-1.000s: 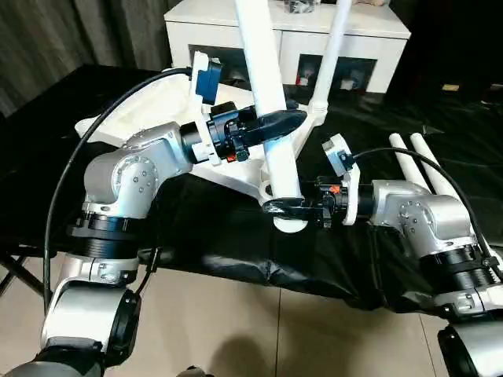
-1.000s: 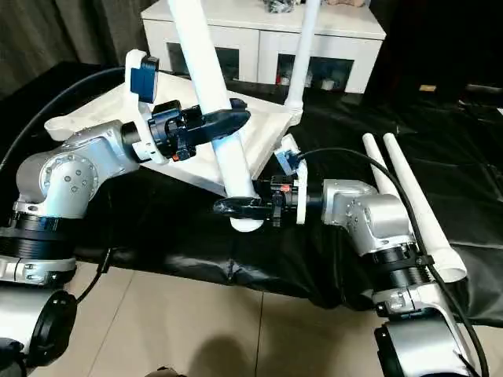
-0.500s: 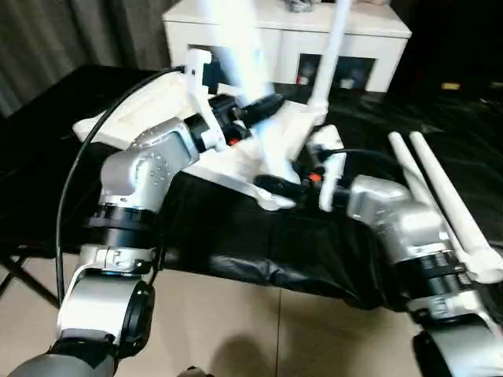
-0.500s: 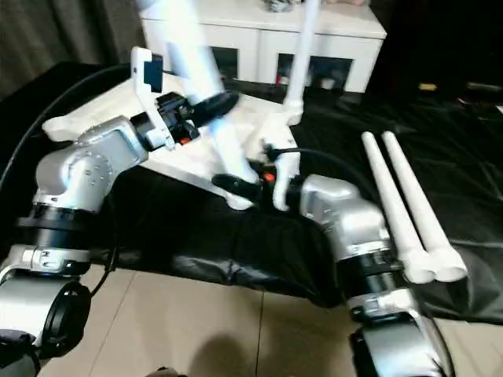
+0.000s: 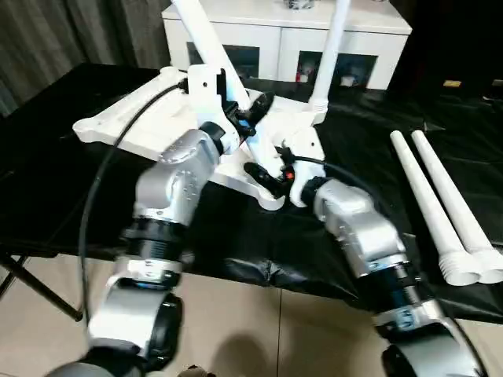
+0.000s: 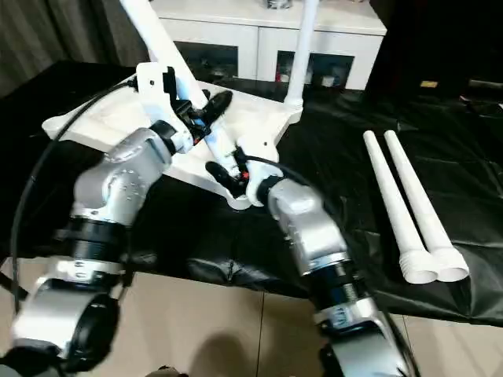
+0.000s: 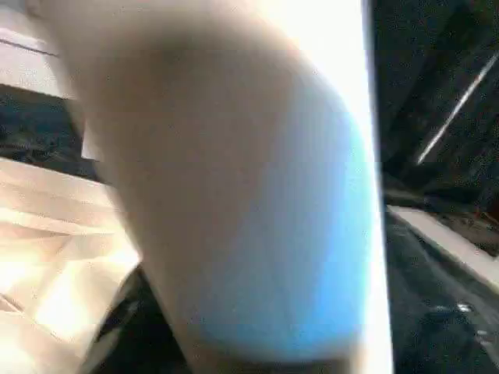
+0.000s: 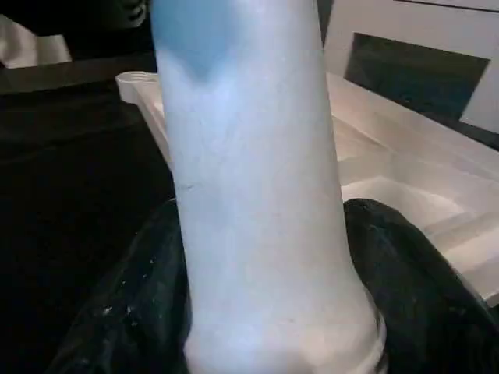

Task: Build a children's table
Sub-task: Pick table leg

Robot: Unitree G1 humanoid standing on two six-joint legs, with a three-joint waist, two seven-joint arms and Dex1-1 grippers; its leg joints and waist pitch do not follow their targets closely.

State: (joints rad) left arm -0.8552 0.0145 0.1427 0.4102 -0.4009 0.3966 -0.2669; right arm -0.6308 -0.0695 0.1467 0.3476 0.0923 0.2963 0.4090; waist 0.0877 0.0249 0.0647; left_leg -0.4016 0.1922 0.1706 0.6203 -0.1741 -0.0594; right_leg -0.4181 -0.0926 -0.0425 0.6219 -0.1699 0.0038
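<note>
Tabletop (image 5: 141, 129) lies ribbed side up on the black-covered counter (image 5: 71, 204), with one leg (image 6: 302, 47) already standing in a far corner socket. Both grippers are clamped on a second leg (image 5: 206, 43) that leans back over the near corner: left gripper (image 5: 253, 110) higher up, right gripper (image 5: 263, 174) low by the foot (its black fingers (image 8: 405, 265) hug both sides). Two spare legs (image 5: 436, 200) lie side by side, well off to the right. White cabinet (image 5: 287, 35) sits behind.
</note>
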